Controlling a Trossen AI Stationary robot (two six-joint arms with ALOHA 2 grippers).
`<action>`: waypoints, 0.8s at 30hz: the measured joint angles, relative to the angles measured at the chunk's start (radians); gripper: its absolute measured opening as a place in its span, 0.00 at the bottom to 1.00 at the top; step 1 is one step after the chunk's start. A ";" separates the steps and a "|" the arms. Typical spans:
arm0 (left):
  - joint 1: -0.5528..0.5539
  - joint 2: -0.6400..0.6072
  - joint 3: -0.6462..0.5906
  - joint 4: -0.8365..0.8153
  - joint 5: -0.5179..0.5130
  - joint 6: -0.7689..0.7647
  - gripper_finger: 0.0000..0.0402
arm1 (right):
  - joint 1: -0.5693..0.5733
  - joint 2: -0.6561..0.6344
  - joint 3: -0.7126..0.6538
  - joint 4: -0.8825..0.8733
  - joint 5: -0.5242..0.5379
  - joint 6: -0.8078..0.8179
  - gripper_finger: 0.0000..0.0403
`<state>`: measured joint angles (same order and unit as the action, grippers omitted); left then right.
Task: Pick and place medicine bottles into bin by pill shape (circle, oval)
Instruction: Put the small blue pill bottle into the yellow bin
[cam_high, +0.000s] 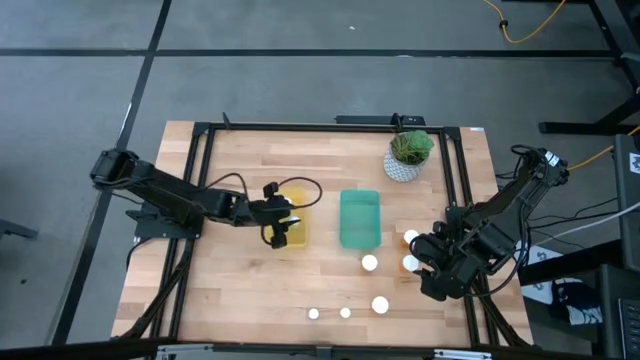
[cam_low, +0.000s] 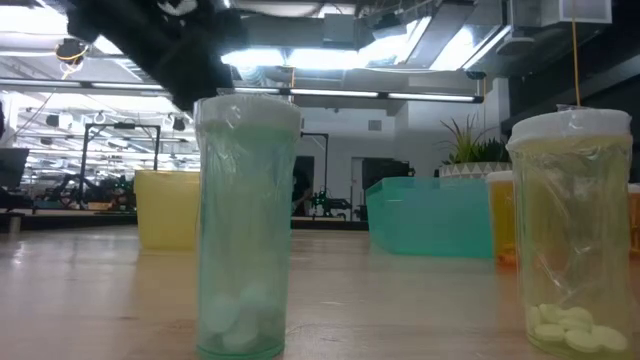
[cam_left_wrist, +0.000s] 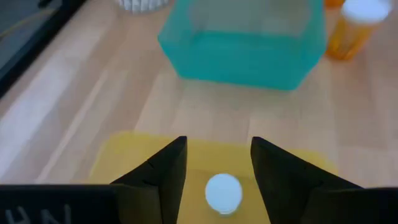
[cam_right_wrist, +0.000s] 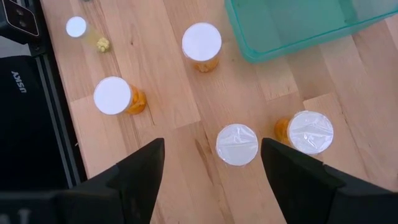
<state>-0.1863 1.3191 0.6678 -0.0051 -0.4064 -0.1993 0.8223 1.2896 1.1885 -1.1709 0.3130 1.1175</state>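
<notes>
The table (cam_high: 250, 290) was pale wood planks in a black frame. Two shallow, translucent plastic bins sat side by side mid-table: the yellow bin (cam_high: 293, 218) and the green bin (cam_high: 360, 219). A white patterned pot (cam_high: 405, 166) with a green plant stood beyond the green bin.

The left gripper (cam_high: 281, 222) hung over the yellow bin with its dark fingers (cam_left_wrist: 163, 176) apart. Between them, in the left wrist view, a round white-capped bottle (cam_left_wrist: 223, 192) lay inside that bin, free of both fingers. The green bin looked empty.

The right gripper (cam_high: 432, 268) hovered near the table's right edge, fingers (cam_right_wrist: 138, 172) spread and holding nothing. Below it stood four cylindrical bottles (cam_right_wrist: 201, 46) with flat white caps, at least three of them orange, and a smaller clear one lay farther off. More bottles stood loose toward the front edge (cam_high: 380, 304).

In the low view, two clear bottles stood close to the lens: a greenish one (cam_low: 246, 225) with round white pills at its bottom and a yellowish one (cam_low: 574, 232) with flatter pale pills.
</notes>
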 joint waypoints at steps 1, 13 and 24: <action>-0.007 -0.017 0.000 0.006 -0.001 0.000 0.42 | 0.000 0.000 0.000 0.000 0.000 0.000 0.67; -0.235 0.037 0.152 0.056 -0.029 0.131 0.42 | 0.000 0.000 0.000 0.002 0.000 0.001 0.67; -0.340 0.177 0.399 -0.215 -0.042 0.074 0.42 | 0.000 0.000 0.000 0.004 0.000 0.004 0.67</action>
<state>-0.5259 1.4964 1.0667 -0.2197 -0.4488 -0.1251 0.8223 1.2892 1.1885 -1.1667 0.3133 1.1213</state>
